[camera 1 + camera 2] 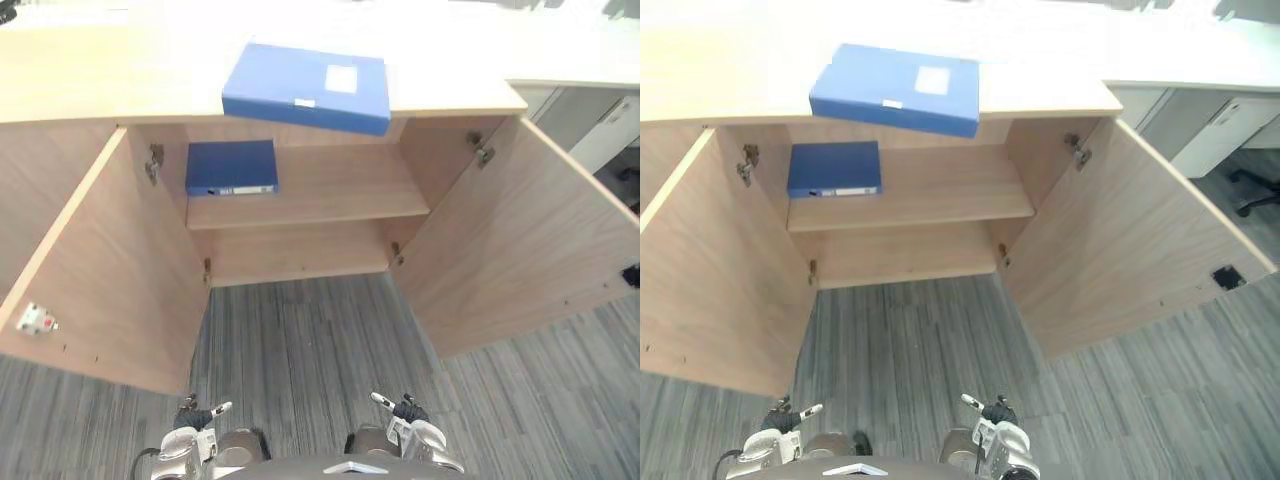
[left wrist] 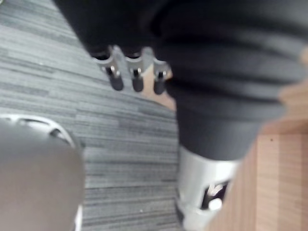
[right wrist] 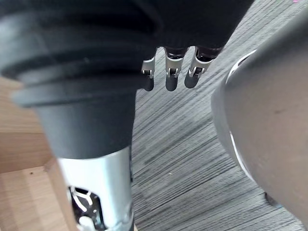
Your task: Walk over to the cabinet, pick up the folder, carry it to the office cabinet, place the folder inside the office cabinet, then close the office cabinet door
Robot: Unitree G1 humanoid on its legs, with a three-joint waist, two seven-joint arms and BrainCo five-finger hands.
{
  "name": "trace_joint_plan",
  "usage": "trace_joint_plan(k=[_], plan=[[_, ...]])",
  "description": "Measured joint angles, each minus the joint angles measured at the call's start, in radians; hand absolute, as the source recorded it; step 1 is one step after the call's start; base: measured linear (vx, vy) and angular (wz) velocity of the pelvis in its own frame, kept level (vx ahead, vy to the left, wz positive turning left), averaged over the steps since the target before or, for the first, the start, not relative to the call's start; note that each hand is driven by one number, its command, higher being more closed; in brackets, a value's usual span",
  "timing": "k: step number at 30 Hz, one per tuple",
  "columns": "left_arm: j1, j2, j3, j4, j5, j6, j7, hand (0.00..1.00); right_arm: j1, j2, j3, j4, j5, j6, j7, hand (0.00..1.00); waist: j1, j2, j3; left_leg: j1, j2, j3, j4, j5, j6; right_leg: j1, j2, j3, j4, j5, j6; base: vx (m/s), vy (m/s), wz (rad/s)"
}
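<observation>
Eye views: bright blue box folder (image 1: 305, 87) lies on top of the light wooden cabinet (image 1: 100, 80), overhanging its near edge; left wrist view: left hand (image 2: 137, 77) slack-fingered, empty; right wrist view: right hand (image 3: 168, 72) likewise, so I'd step closer, square up and grip the overhang two-handed.

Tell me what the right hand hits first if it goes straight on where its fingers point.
Probably the grey carpet: the right hand hangs open, fingers aimed at the floor, with nothing visible between.
</observation>
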Motion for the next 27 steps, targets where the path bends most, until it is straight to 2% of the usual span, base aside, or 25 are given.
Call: trace_joint_plan(k=[1, 2, 4, 5, 6, 7, 8, 9, 10, 11, 12, 13, 14, 15, 18, 20, 21, 22, 23, 26, 27], plan=[[0.000, 0.000, -0.004, 0.002, 0.000, 0.000, 0.000, 0.00, -0.002, -0.003, 0.008, 0.000, -0.004, 0.000, 0.001, 0.00, -0.001, 0.000, 0.000, 0.018, 0.000, 0.001, -0.018, 0.002, -0.003, -0.021, 0.006, -0.018, -0.027, -0.007, -0.006, 0.36, 0.005, 0.16], [-0.005, 0.000, -0.012, 0.012, 0.000, 0.000, 0.001, 0.00, -0.008, -0.010, 0.008, 0.001, -0.006, -0.001, 0.002, 0.00, -0.005, 0.004, 0.001, 0.052, 0.000, -0.001, -0.055, 0.007, -0.012, -0.073, 0.031, -0.041, -0.141, -0.006, -0.014, 0.26, -0.018, 0.16], [-0.014, -0.001, -0.017, 0.026, 0.000, 0.001, 0.003, 0.00, -0.016, -0.020, 0.008, 0.005, -0.006, 0.000, 0.002, 0.00, -0.015, 0.010, 0.004, 0.080, 0.003, -0.004, -0.093, 0.014, -0.024, -0.115, 0.062, -0.048, -0.292, 0.039, -0.026, 0.30, -0.064, 0.22], [-0.009, 0.001, -0.021, 0.030, 0.000, 0.001, 0.003, 0.00, -0.020, -0.026, 0.008, 0.007, -0.006, 0.002, 0.001, 0.00, -0.028, 0.013, 0.008, 0.107, 0.003, -0.007, -0.120, 0.021, -0.039, -0.119, 0.090, -0.046, -0.442, 0.127, -0.038, 0.52, -0.182, 0.37], [0.003, 0.004, -0.022, 0.030, 0.000, 0.001, 0.003, 0.00, -0.005, -0.028, 0.008, 0.013, -0.007, 0.005, 0.001, 0.00, -0.033, 0.004, 0.007, 0.143, -0.011, -0.027, -0.144, 0.022, -0.055, -0.109, 0.105, -0.028, -0.559, 0.238, -0.051, 0.48, -0.201, 0.42], [0.003, 0.005, -0.022, 0.030, 0.001, 0.001, 0.003, 0.00, 0.006, -0.028, 0.008, 0.017, -0.007, 0.005, 0.002, 0.00, -0.035, -0.005, 0.006, 0.160, -0.022, -0.041, -0.154, 0.016, -0.073, -0.103, 0.105, -0.008, -0.576, 0.312, -0.064, 0.43, -0.210, 0.38], [-0.003, -0.012, -0.016, 0.039, 0.001, 0.001, 0.003, 0.00, 0.006, -0.048, 0.002, 0.015, -0.005, 0.002, 0.002, 0.00, -0.038, 0.029, 0.008, 0.201, 0.001, -0.059, -0.173, 0.005, -0.099, -0.102, 0.122, -0.001, -0.516, 0.339, -0.090, 0.32, -0.163, 0.20], [-0.001, -0.035, -0.011, 0.039, 0.002, -0.001, 0.001, 0.00, 0.003, -0.063, 0.005, 0.013, -0.015, 0.002, 0.002, 0.00, -0.036, 0.055, 0.001, 0.209, 0.024, -0.064, -0.155, 0.015, -0.116, -0.106, 0.135, -0.001, -0.489, 0.281, -0.093, 0.38, -0.215, 0.07], [0.000, -0.043, -0.010, 0.037, 0.006, -0.001, 0.001, 0.00, 0.004, -0.066, 0.005, 0.014, -0.014, 0.004, 0.003, 0.00, -0.033, 0.066, 0.001, 0.203, 0.033, -0.066, -0.131, 0.015, -0.116, -0.102, 0.143, -0.006, -0.482, 0.256, -0.090, 0.43, -0.276, 0.02], [0.000, -0.059, 0.000, 0.036, 0.009, -0.001, 0.000, 0.00, 0.004, -0.062, 0.000, 0.007, -0.014, 0.004, 0.003, 0.00, -0.034, 0.077, -0.001, 0.159, 0.064, -0.082, -0.022, 0.013, -0.120, -0.085, 0.156, -0.016, -0.485, 0.229, -0.097, 0.42, -0.340, 0.20], [-0.003, -0.063, 0.028, 0.023, 0.009, -0.001, -0.002, 0.00, 0.006, -0.057, 0.004, 0.000, -0.014, 0.004, 0.002, 0.00, -0.041, 0.077, 0.002, 0.059, 0.116, -0.107, 0.200, 0.015, -0.131, -0.038, 0.172, -0.029, -0.519, 0.216, -0.101, 0.32, -0.282, 0.26], [-0.003, -0.065, 0.036, 0.015, 0.009, -0.002, -0.002, 0.00, 0.010, -0.058, 0.007, -0.001, -0.014, 0.007, 0.002, 0.00, -0.039, 0.074, 0.006, 0.005, 0.148, -0.117, 0.324, 0.023, -0.138, -0.007, 0.186, -0.036, -0.544, 0.213, -0.105, 0.32, -0.249, 0.17], [-0.002, -0.068, 0.054, 0.003, 0.009, -0.002, -0.002, 0.00, 0.019, -0.056, 0.008, -0.002, -0.014, 0.007, 0.000, 0.00, -0.026, 0.077, 0.007, -0.064, 0.204, -0.108, 0.508, 0.010, -0.143, 0.051, 0.215, -0.041, -0.579, 0.205, -0.117, 0.32, -0.197, -0.09], [-0.001, -0.075, 0.058, -0.016, 0.007, -0.001, -0.001, 0.00, 0.026, -0.055, 0.007, -0.001, -0.013, 0.007, 0.000, 0.00, -0.015, 0.071, 0.010, -0.105, 0.223, -0.098, 0.573, -0.009, -0.144, 0.098, 0.227, -0.051, -0.595, 0.202, -0.128, 0.32, -0.180, -0.16], [-0.007, -0.073, 0.056, -0.024, 0.007, -0.003, -0.001, 0.00, 0.031, -0.053, 0.006, -0.005, -0.013, 0.007, 0.000, 0.00, -0.001, 0.065, 0.010, -0.162, 0.207, -0.045, 0.485, -0.038, -0.130, 0.160, 0.233, -0.028, -0.643, 0.193, -0.126, 0.26, -0.092, -0.21], [-0.011, -0.079, 0.056, -0.023, 0.007, -0.003, 0.001, 0.00, 0.031, -0.047, 0.006, -0.017, -0.012, 0.006, 0.000, 0.00, 0.010, 0.068, 0.008, -0.178, 0.159, -0.037, 0.274, -0.039, -0.124, 0.183, 0.230, 0.009, -0.663, 0.190, -0.117, 0.25, 0.014, -0.49], [-0.011, -0.078, 0.055, -0.022, 0.007, -0.003, 0.001, 0.00, 0.031, -0.046, 0.005, -0.017, -0.012, 0.006, 0.000, 0.00, 0.010, 0.069, 0.008, -0.171, 0.145, -0.045, 0.206, -0.021, -0.117, 0.188, 0.230, 0.019, -0.666, 0.189, -0.113, 0.27, 0.112, -0.50], [-0.010, -0.078, 0.054, -0.019, 0.007, -0.003, -0.001, 0.00, 0.032, -0.047, 0.004, -0.017, -0.012, 0.006, 0.000, 0.00, 0.010, 0.073, 0.005, -0.154, 0.121, -0.065, 0.089, 0.053, -0.093, 0.201, 0.235, 0.037, -0.667, 0.184, -0.101, 0.19, 0.114, -0.52], [-0.012, -0.079, 0.057, -0.013, 0.007, -0.002, -0.002, 0.00, 0.034, -0.042, 0.003, -0.015, -0.011, 0.006, -0.001, 0.00, 0.011, 0.074, 0.001, -0.123, 0.108, -0.063, 0.048, 0.111, -0.083, 0.218, 0.234, 0.060, -0.669, 0.179, -0.086, 0.28, 0.181, -0.45], [-0.006, -0.055, 0.059, -0.006, 0.008, -0.002, -0.005, 0.00, 0.065, -0.021, -0.005, -0.005, -0.012, 0.005, 0.000, 0.00, 0.005, 0.022, -0.027, -0.060, 0.053, -0.048, -0.044, 0.128, -0.072, 0.258, 0.198, 0.067, -0.731, 0.191, -0.056, 0.21, 0.162, -0.10], [-0.005, -0.049, 0.057, 0.000, 0.008, -0.002, -0.009, 0.00, 0.070, -0.017, -0.008, 0.009, -0.012, 0.005, 0.000, 0.00, 0.006, 0.015, -0.032, -0.044, 0.038, -0.041, -0.069, 0.134, -0.068, 0.272, 0.188, 0.068, -0.749, 0.195, -0.050, 0.14, 0.142, 0.02]])
